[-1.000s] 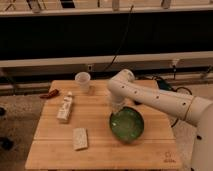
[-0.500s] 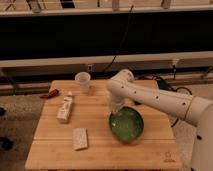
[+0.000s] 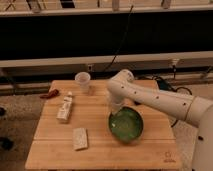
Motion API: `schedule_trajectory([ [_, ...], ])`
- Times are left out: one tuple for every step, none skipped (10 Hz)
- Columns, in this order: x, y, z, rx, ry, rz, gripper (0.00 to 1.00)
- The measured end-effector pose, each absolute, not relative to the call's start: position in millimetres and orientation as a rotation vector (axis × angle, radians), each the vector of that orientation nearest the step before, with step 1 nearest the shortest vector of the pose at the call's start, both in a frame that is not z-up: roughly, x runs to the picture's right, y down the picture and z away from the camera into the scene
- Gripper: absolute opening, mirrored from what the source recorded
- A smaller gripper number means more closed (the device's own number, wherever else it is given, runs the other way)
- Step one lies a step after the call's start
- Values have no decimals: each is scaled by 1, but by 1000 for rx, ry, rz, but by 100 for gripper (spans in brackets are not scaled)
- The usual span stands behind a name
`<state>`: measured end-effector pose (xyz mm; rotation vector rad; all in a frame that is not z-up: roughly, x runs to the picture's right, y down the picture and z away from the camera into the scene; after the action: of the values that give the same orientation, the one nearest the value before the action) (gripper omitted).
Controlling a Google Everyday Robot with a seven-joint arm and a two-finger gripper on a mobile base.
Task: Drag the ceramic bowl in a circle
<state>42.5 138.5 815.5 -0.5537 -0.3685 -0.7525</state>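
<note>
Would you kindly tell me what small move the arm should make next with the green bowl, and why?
Probably a short curved drag of the ceramic bowl toward the front edge of the table. The gripper is at the bowl's rim on the side facing the plastic cup, seemingly touching it. The bowl sits toward the table's right side, with room before the white carton and the sponge.

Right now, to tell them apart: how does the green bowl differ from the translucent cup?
The wide, shallow, glossy green ceramic bowl is far larger than the small, pale translucent plastic cup, which is taller than wide. The robot's hand sits at the bowl's far-left rim; the cup stands apart, untouched, near the far edge. Both are round, on the wooden table.
</note>
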Motion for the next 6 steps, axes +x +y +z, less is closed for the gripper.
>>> schedule_trajectory([
  [38,144,812,-556,-383,-759,0],
  [35,153,808,-562,-399,-765,0],
  [33,161,803,-566,-411,-766,0],
  [33,169,797,-569,-419,-761,0],
  [37,178,790,-575,-424,-750,0],
  [44,180,786,-579,-419,-739,0],
])
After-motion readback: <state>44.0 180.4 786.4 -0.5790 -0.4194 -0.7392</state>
